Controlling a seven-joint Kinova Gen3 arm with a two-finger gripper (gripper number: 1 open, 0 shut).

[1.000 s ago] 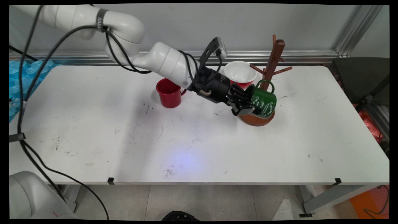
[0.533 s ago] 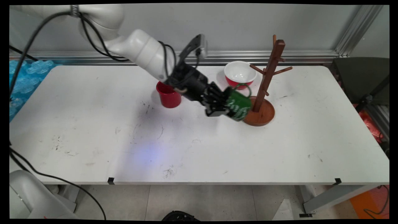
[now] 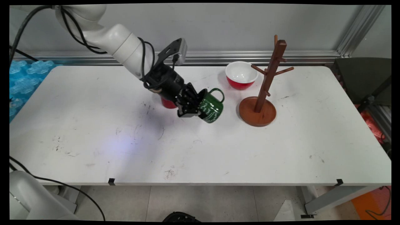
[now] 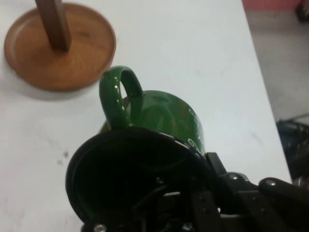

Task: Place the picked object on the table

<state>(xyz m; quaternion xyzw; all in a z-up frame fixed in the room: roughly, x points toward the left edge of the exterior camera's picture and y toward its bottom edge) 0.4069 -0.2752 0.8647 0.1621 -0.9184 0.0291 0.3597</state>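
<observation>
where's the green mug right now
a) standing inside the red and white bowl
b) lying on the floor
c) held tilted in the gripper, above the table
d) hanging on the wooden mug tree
c: the gripper is shut on the rim of the green mug, holding it tilted left of the wooden mug tree, whose pegs are bare.

A glossy dark-green enamel mug (image 3: 211, 108) with white curly lettering sits at frame centre; a red mug (image 3: 167, 103) peeks left; upper right, a red bowl (image 3: 241, 75) with white inside, reddish-brown wooden mug tree (image 3: 262, 93).
</observation>
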